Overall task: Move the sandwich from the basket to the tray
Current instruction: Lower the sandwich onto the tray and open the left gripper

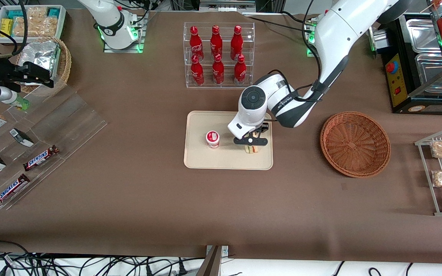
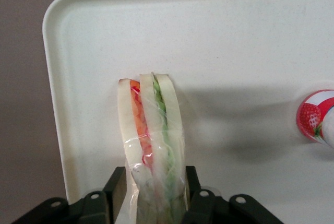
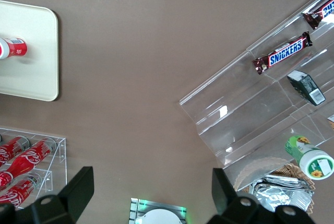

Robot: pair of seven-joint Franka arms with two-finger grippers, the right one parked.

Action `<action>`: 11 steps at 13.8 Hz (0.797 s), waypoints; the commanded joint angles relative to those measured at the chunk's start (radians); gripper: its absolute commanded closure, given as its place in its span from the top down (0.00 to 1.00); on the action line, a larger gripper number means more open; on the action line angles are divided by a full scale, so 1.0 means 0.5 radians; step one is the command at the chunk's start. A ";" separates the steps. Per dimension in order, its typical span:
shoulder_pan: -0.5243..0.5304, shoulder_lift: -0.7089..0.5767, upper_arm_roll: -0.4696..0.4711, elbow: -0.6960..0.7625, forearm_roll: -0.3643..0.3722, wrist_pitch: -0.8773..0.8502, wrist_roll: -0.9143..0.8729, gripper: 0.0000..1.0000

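- Sandwich [image 2: 152, 145] stood on edge, clamped between the jaws of the left gripper [image 1: 251, 142], wrap bunched at the grip; bread, red and green layers visible in the wrist view.
- It sat low over the cream tray [image 1: 198, 159], at the tray's end toward the working arm. Whether its lower edge was touching the tray surface or just above, I couldn't tell.
- Jaws were closed on the sandwich, one pad on each bread face.
- Step in hand, as I judged it: the release. Best to confirm contact with the tray first, then part the jaws slowly so the wrap doesn't cling to a pad and drag the wedge over.
- Wedge looked narrow-based upright; likely to tip flat once freed. Fine, provided it falls inside the rim.
- Strawberry yogurt cup [image 1: 213, 138] stood on the same tray, apart from the sandwich toward the parked arm's end. Lift straight up on retreat, no sideways sweep.
- Reddish wicker basket [image 1: 355, 143] lay empty on the desk [image 1: 221, 207], well apart from the tray toward the working arm's end.
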 commanded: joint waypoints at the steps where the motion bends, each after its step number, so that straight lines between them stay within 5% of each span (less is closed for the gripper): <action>1: -0.012 -0.034 0.007 0.033 0.051 -0.008 -0.092 1.00; 11: 0.304 -0.696 -0.005 0.211 -0.096 -0.514 -0.390 1.00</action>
